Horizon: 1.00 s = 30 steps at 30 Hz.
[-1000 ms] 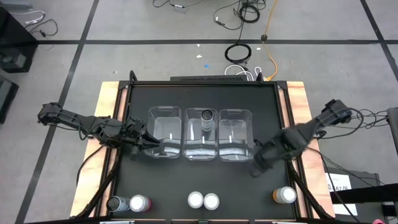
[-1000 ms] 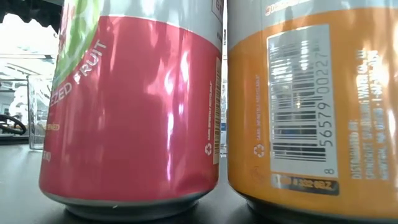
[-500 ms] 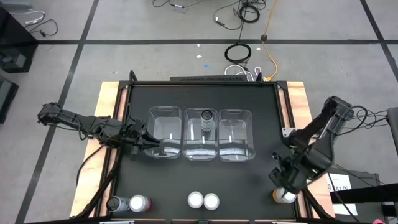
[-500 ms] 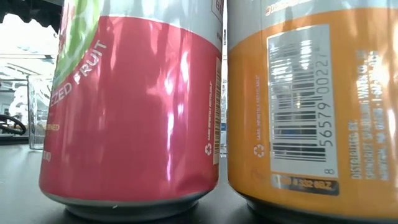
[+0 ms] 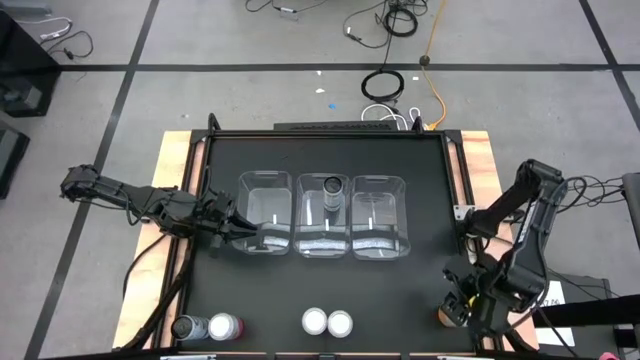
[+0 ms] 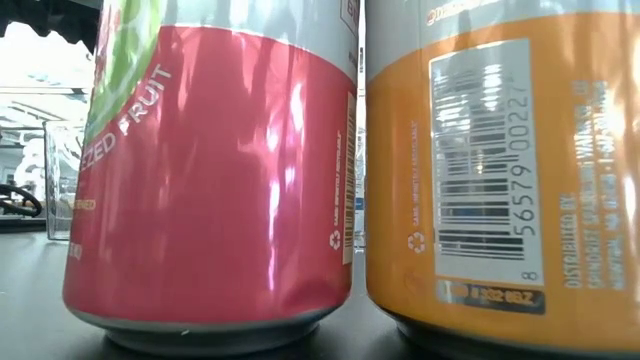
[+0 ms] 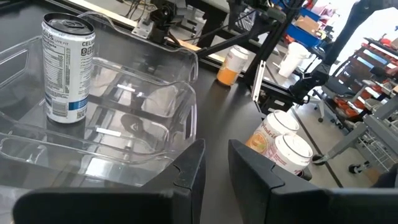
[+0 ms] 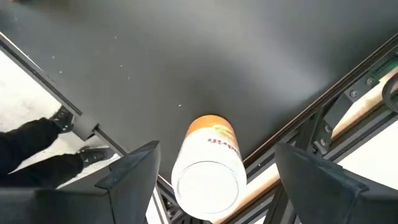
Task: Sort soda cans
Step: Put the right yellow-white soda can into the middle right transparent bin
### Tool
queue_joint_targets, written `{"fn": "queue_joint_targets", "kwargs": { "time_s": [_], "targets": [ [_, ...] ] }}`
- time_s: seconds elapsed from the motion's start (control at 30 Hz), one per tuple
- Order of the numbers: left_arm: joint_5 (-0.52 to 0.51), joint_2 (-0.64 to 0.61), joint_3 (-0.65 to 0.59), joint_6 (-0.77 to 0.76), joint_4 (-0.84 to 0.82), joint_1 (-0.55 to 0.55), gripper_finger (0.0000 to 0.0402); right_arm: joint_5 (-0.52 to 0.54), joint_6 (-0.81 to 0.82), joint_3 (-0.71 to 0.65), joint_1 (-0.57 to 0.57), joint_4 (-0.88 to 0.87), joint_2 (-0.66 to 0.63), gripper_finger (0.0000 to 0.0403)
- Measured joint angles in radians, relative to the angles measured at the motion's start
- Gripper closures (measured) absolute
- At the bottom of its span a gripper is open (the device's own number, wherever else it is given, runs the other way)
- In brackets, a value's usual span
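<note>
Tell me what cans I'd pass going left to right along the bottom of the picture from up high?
Dark grey can → pink-red can → two pale-topped cans side by side → orange can, mostly hidden under the right gripper.

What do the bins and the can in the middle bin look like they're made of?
Bins: clear, glossy, probably hard plastic; the dark table shows through the walls, which catch highlights. Can: likely thin metal, with a silvery rimmed top and a smooth printed white-and-blue side.
</note>
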Motion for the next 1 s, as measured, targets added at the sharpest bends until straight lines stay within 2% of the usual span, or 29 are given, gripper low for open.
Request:
{"fn": "queue_joint_targets", "kwargs": {
  "time_s": [0.13, 0.4, 0.53, 1.0],
  "targets": [
    [0.000, 0.000, 0.000, 0.000, 0.000, 0.000, 0.0322, -0.001, 0.002, 0.000, 0.019, 0.012, 0.027, 0.0077],
    [0.000, 0.000, 0.000, 0.000, 0.000, 0.000, 0.0322, -0.051, -0.016, 0.000, 0.053, 0.027, 0.071, 0.0008],
    [0.000, 0.000, 0.000, 0.000, 0.000, 0.000, 0.0322, -0.056, 0.001, 0.000, 0.058, 0.046, 0.081, 0.0011],
    [0.000, 0.000, 0.000, 0.000, 0.000, 0.000, 0.0322, -0.052, -0.125, 0.000, 0.067, 0.142, 0.105, 0.0016]
  ]
}}
